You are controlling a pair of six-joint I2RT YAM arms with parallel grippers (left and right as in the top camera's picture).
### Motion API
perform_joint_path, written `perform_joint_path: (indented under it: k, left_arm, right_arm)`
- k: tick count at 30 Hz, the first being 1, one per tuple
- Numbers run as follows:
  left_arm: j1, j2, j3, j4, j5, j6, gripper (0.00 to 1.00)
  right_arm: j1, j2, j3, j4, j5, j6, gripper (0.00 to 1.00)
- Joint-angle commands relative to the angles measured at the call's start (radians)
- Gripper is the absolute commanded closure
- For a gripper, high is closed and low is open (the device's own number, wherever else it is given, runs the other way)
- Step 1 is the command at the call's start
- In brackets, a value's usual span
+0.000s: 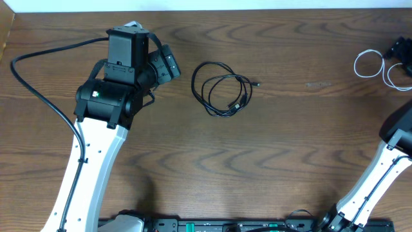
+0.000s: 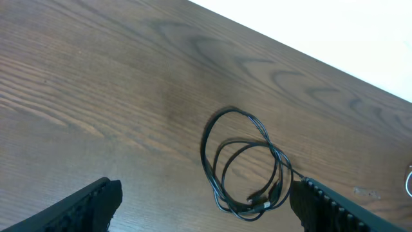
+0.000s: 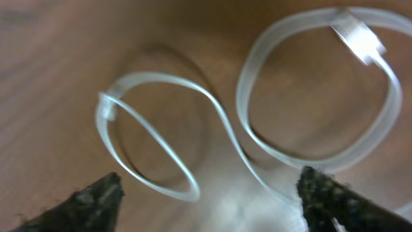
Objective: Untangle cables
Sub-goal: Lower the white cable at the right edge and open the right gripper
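Observation:
The black cable (image 1: 222, 90) lies coiled in loose loops on the middle of the wooden table, with small plug ends inside and beside the coil. My left gripper (image 1: 171, 64) hovers just left of it. In the left wrist view the black cable (image 2: 248, 161) sits ahead, its lower loops between the fingers of my left gripper (image 2: 206, 209), which is open and holds nothing. The white cable (image 1: 356, 64) lies in two loops at the far right edge. My right gripper (image 1: 399, 55) is over it. Close up, the white cable (image 3: 154, 77) runs between the open jaws of my right gripper (image 3: 209, 200).
A thick black wire (image 1: 38, 84) trails from the left arm (image 1: 96, 148) across the table's left side. The right arm (image 1: 386, 167) rises from the lower right. The table's far edge (image 1: 257, 5) meets a white surface.

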Motion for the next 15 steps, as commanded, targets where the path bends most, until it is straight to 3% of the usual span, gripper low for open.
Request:
perform_joint_path:
  k: [1,3,7,10,12,15]
  left_arm:
    - [0.0,0.006,-0.002,-0.002,-0.002,0.018,0.11]
    - [0.0,0.006,-0.002,-0.002,-0.002,0.018,0.11]
    - [0.0,0.006,-0.002,0.003,-0.003,0.018,0.11]
    - [0.0,0.006,-0.002,0.009,-0.002,0.018,0.11]
    - [0.0,0.006,-0.002,0.015,-0.002,0.018,0.11]
    - [0.0,0.006,-0.002,0.022,0.002,0.018,0.11]
  right_arm:
    - [0.038,-0.043,-0.068,0.06,-0.043,-0.051,0.32]
    - [0.052,-0.043,-0.122,0.112,-0.037,-0.066,0.46]
    - [0.06,-0.043,-0.175,0.158,-0.013,-0.065,0.59]
    - [0.057,-0.048,-0.171,0.156,-0.005,-0.065,0.77]
    - [0.048,-0.059,-0.159,0.149,-0.003,-0.064,0.98]
    - [0.026,-0.093,-0.132,0.122,-0.023,-0.016,0.99]
